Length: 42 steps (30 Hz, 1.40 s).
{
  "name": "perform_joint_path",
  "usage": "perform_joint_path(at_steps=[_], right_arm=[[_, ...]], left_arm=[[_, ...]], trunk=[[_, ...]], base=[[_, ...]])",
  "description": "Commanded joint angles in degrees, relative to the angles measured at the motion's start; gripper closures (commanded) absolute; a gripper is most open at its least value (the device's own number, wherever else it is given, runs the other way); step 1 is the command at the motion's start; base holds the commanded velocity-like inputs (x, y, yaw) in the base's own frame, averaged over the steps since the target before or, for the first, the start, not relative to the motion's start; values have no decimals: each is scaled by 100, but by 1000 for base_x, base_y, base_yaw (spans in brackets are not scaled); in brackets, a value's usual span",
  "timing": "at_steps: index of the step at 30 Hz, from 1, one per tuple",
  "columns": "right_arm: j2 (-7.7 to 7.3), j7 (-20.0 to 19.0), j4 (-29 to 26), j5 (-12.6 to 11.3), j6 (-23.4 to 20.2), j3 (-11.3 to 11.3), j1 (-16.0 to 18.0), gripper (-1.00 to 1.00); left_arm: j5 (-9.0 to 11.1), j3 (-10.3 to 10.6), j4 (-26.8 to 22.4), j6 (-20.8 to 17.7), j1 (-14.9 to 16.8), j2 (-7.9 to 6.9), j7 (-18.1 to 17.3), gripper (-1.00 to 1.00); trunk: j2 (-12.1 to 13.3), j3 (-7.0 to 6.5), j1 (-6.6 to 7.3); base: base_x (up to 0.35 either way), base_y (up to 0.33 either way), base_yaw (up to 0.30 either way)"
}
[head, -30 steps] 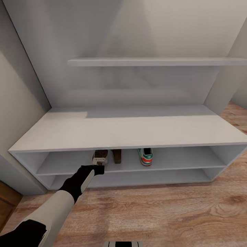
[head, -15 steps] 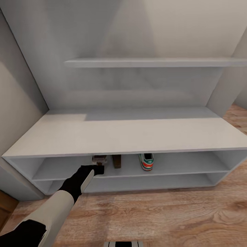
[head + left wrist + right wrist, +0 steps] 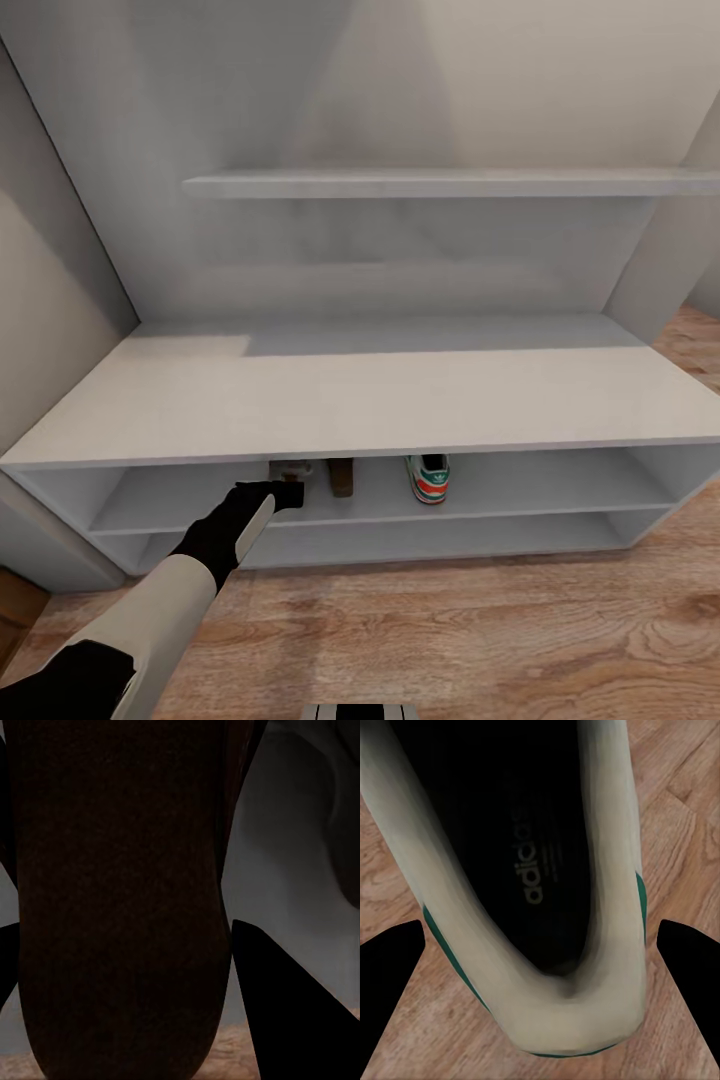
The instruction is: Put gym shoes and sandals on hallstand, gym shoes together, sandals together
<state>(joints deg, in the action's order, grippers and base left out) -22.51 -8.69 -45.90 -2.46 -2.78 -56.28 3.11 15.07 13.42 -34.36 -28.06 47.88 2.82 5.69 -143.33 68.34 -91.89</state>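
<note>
Left gripper [image 3: 285, 494] is at the front edge of the rack's [image 3: 380, 400] upper low shelf [image 3: 560, 490], near its left half. It carries a sandal [image 3: 291, 468], heel toward the robot and long axis running front to back into the shelf.

In the left wrist view the dark sole sits between the two fingers [image 3: 285, 1020], which crowd it on both sides. I read this as clamped on the sandal.

Second sandal [image 3: 342, 478] lies on the same shelf just right of the held one, roughly parallel, with a narrow gap between them. Shelved shoe [image 3: 428, 478] stands further right, heel to the front edge.

Left arm is stretched long and low, forearm rising from the lower left corner of the head view, wrist about level with the shelf.

Key relation, as a judgement: the free spot lies straight ahead of the left gripper, left of the second sandal. A push inward and a release would pair them.

Right gripper [image 3: 540, 937]: other shoe [image 3: 525, 870] lies between its fingers, heel nearest, over the floor [image 3: 690, 810]. Floor shows on either side of the shoe, so I cannot tell whether it is gripped. That shoe's place is beside the shelved shoe.
</note>
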Motion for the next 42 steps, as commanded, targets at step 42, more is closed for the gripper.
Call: perform_joint_path(at_steps=[42], right_arm=[[10, -45, -2, -27, -29, -14, 5, 100]], left_arm=[[42, 63, -3, 1266, -775, -112, -24, -100]], trunk=[[-2, 5, 1]], base=[[-198, 0, 0]])
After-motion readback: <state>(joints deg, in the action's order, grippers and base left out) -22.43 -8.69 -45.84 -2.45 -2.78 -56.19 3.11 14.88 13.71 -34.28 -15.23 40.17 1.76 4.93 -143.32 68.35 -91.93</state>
